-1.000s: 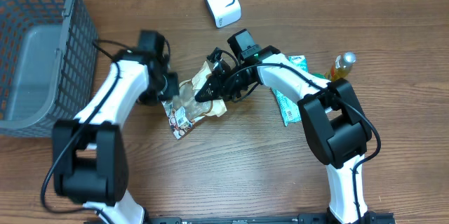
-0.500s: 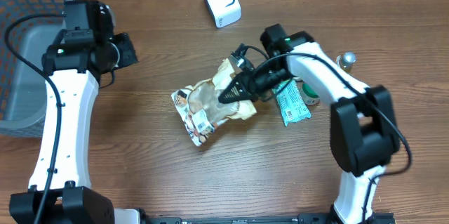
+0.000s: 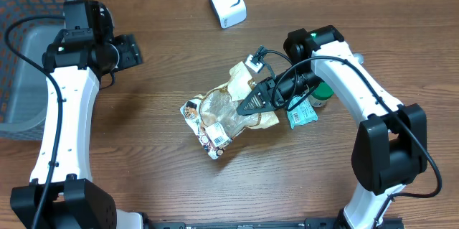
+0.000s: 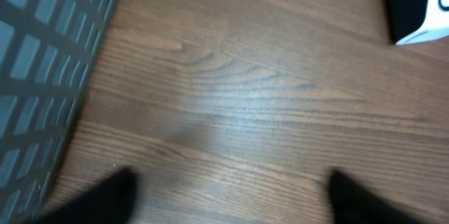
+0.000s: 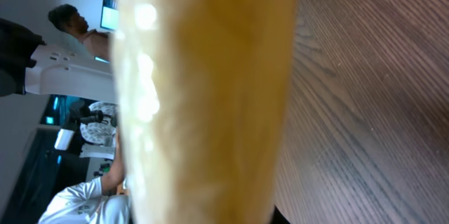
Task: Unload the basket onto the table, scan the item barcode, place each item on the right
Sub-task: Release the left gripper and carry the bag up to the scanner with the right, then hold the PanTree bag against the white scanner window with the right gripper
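Note:
The item is a crinkled tan snack bag (image 3: 219, 114) held up over mid-table, with a white barcode label (image 3: 215, 135) near its lower end. My right gripper (image 3: 248, 105) is shut on the bag's right edge. In the right wrist view the bag's tan surface (image 5: 203, 97) fills most of the picture and hides the fingers. The white scanner (image 3: 226, 1) stands at the far edge, well away from the bag. My left gripper (image 3: 130, 49) hangs open and holds nothing at the far left. Its dark fingertips (image 4: 105, 197) stand wide apart over bare wood, with the scanner's corner (image 4: 421, 6) at top right.
A grey mesh basket (image 3: 36, 49) stands at the far left, its wall (image 4: 35, 76) close beside the left gripper. A green packet (image 3: 302, 114) and a green-capped bottle (image 3: 322, 100) lie just right of the bag, under the right arm.
The left gripper has let go of the bag, opened, and pulled back up-left beside the basket. The right gripper has lifted the bag and moved it rightwards and towards the front.

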Available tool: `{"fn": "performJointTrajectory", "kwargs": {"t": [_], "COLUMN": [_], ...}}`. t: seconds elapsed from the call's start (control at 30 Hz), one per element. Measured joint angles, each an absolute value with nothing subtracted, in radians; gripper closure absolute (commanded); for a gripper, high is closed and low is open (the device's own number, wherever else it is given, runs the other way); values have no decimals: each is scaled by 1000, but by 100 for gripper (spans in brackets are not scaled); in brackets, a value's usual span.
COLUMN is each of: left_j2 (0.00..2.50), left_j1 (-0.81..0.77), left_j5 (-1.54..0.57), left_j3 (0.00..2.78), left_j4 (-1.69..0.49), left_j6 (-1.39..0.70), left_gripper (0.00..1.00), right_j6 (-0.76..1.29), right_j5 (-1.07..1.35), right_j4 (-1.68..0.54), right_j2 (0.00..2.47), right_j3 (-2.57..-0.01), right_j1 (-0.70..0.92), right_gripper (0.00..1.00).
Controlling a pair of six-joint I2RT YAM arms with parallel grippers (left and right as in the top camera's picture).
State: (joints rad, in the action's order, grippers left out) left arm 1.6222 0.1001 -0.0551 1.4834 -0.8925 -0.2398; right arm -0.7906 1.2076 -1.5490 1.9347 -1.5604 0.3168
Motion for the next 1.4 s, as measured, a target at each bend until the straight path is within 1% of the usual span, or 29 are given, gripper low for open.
{"fn": "performJointTrajectory", "kwargs": {"t": [0.27, 0.4, 0.5, 0.6, 0.7, 0.83, 1.0, 1.13, 1.23, 1.4], "left_j2": [1626, 1626, 1626, 1626, 1626, 1626, 1626, 1626, 1626, 1626], "left_j1": [100, 100, 100, 100, 100, 100, 100, 100, 100, 100], "left_j5": [-55, -55, -54, -55, -55, -54, -54, -54, -54, -54], "left_j3": [1483, 1483, 1483, 1483, 1483, 1483, 1483, 1483, 1483, 1483], "left_j4": [-905, -905, -905, -906, -906, -905, -905, -906, -905, -906], "left_j6": [-240, -239, -240, -240, -240, -240, -240, -239, -239, -239], "left_gripper": [0, 0, 0, 0, 0, 0, 0, 0, 0, 0], "right_j6": [-815, -766, -598, -354, -213, -109, -70, -56, -65, -153], "right_j5": [1208, 1198, 1121, 928, 763, 577, 402, 266, 172, 57], "right_j4": [-1532, -1454, -1273, -1145, -1162, -1232, -1307, -1293, -1225, -1113], "right_j2": [1935, 1935, 1935, 1935, 1935, 1935, 1935, 1934, 1933, 1938], "right_j3": [-1561, -1560, -1560, -1570, -1614, -1790, -2038, -2194, -2238, -2239], "right_j1": [317, 328, 350, 377, 401, 435, 455, 458, 458, 461], "right_gripper": [96, 96, 96, 96, 96, 96, 96, 96, 96, 96]}}
